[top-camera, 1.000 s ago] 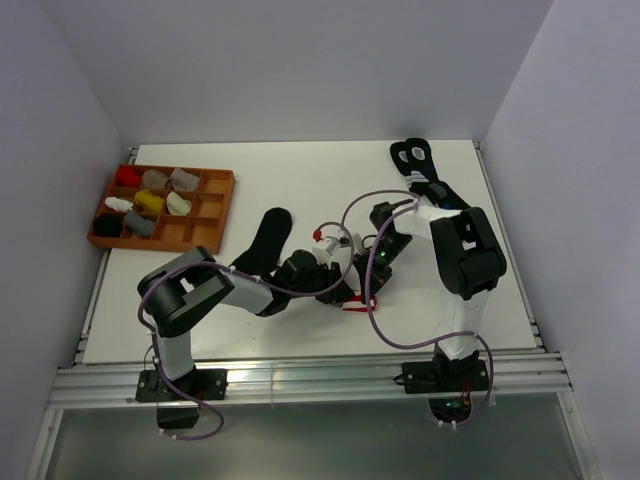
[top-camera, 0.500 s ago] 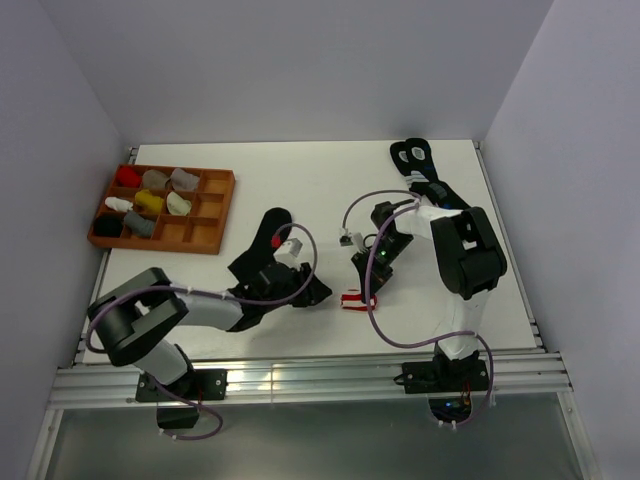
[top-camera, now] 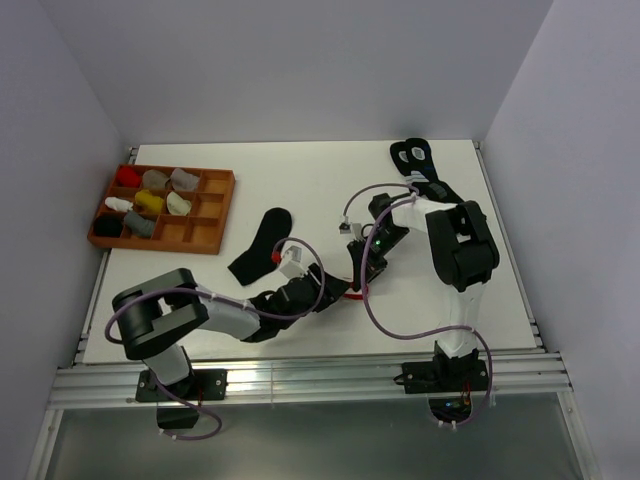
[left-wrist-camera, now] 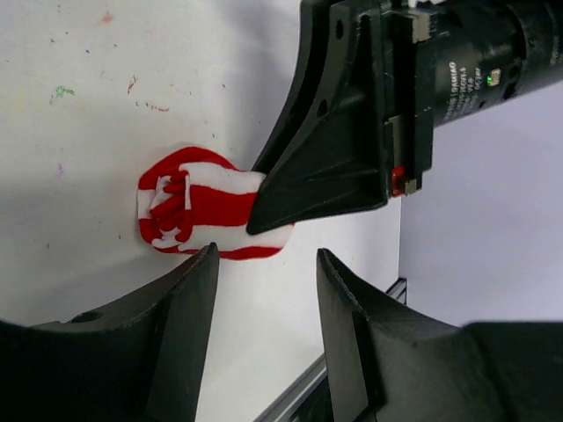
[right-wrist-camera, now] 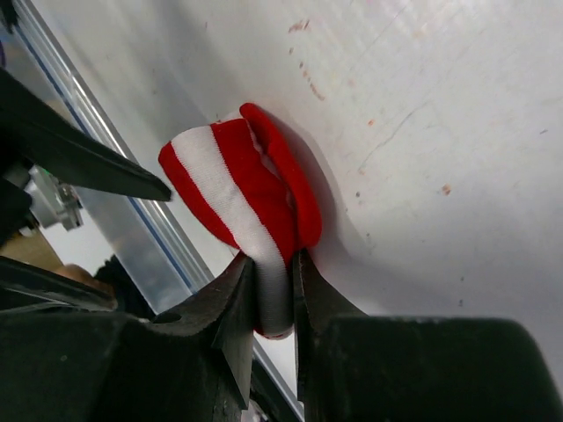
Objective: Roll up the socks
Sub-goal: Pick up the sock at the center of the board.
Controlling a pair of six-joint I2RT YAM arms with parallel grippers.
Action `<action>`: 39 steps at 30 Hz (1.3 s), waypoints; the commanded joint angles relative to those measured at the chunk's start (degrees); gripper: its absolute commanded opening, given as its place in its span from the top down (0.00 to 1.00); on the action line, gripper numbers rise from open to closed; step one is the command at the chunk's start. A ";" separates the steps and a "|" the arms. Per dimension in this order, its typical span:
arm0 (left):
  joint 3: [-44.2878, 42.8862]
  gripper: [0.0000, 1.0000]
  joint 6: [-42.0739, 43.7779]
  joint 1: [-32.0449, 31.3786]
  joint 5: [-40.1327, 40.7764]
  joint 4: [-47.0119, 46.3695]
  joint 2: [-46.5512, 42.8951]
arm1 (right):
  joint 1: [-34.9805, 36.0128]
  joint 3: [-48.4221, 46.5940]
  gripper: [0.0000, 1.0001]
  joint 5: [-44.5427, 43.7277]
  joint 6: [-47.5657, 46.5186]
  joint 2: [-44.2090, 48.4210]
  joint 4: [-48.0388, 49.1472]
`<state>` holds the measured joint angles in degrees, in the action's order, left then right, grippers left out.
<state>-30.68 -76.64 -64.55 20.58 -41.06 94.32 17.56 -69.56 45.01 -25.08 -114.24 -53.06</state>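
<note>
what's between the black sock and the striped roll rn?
The left gripper, jaws open. The top view shows it lying across the stretch from the black sock to the striped roll, fingertips at the roll.

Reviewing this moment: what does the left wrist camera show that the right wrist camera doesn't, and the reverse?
Left wrist only: the spiralled end of the rolled red-and-white striped fabric sock, and the left hand open, not gripping the sock. Both: the right hand pinching a fold of the sock between its two fingers, and the sock lying on the white table, with a black finger of the opposite hand in frame.
</note>
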 commanded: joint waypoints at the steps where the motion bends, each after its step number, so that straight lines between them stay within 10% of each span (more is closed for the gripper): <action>1: -2.28 0.46 -6.23 -0.22 4.82 -3.68 3.49 | -0.77 -1.37 1.00 -5.20 3.10 -2.04 9.99; 39: -3.51 0.43 -16.09 3.11 9.74 -6.74 7.36 | -3.32 -7.17 1.00 11.58 -0.84 1.03 -4.07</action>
<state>-34.44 -92.84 -62.61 28.99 -42.41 102.04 14.57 -74.04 53.34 -23.38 -115.02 -52.73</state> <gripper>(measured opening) 0.572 0.239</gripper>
